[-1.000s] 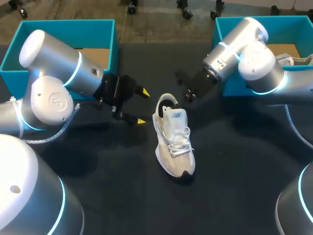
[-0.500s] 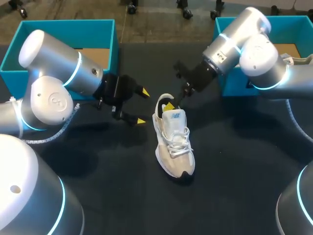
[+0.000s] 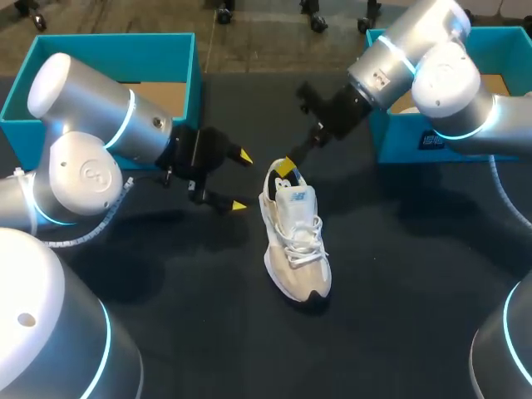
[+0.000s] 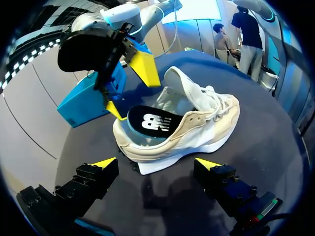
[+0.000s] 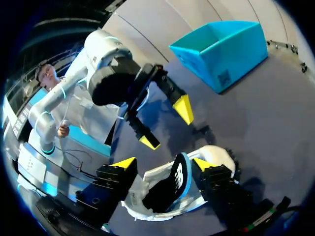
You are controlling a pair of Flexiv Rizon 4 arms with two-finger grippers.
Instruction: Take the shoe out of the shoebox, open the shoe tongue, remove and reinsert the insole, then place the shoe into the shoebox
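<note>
A cream sneaker [image 3: 297,241] lies on the black table, toe toward me. Its black insole [image 4: 149,121] sits in the heel opening with its back end raised. In the right wrist view the insole [image 5: 173,185] stands on edge between my right gripper's [image 5: 163,163] spread fingers, and neither finger presses on it. In the head view that right gripper [image 3: 291,162] hovers just above the heel, open. My left gripper [image 3: 241,180] stands open a short way left of the shoe, with nothing between its fingers. The left wrist view shows the shoe [image 4: 197,123] just ahead of the left gripper [image 4: 156,163].
One teal shoebox [image 3: 108,50] stands at the back left behind my left arm. A second teal box [image 3: 490,41] is at the back right, partly covered by my right arm. The black tabletop [image 3: 391,274] stretches around and in front of the shoe.
My right gripper has lifted and drawn back from the shoe's heel while its fingers spread, letting go of the insole. The left arm and the shoe have stayed put.
</note>
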